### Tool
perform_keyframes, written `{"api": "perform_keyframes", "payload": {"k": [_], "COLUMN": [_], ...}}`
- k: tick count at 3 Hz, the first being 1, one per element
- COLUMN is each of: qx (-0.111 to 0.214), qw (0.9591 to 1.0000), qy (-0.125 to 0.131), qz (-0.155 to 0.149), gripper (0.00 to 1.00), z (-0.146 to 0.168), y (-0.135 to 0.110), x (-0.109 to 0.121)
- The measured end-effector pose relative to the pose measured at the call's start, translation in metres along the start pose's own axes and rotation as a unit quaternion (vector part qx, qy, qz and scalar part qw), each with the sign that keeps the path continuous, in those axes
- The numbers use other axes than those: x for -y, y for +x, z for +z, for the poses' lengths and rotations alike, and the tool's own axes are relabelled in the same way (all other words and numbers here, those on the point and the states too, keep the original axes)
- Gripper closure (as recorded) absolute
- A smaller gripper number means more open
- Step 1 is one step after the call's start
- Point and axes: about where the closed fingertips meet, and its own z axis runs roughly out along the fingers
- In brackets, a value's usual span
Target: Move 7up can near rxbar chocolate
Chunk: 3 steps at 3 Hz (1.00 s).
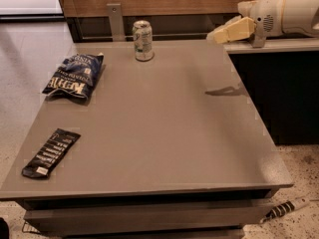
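The white arm [294, 14] reaches in from the upper right and lies almost level, pointing left along the far edge of the counter [149, 133]. At its end the pale yellow hand [219, 35] hangs in the air above the counter's far right corner. The hand tips slightly down toward the counter top, touches nothing and carries nothing.

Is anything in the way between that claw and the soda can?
Nothing visible. The gripper hangs above the table's far right edge; only tabletop lies between it and the upright 7up can.
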Motion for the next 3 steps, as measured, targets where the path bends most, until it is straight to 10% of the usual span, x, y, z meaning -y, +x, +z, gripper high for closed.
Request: {"api": "perform_keyframes", "payload": {"k": [3], "qx": [0.07], "qw": [0.9972], "qy": [-0.005], "qz": [0.028], "gripper": [0.0], "z": [0.117], "y": [-0.028], "x": [0.005]}}
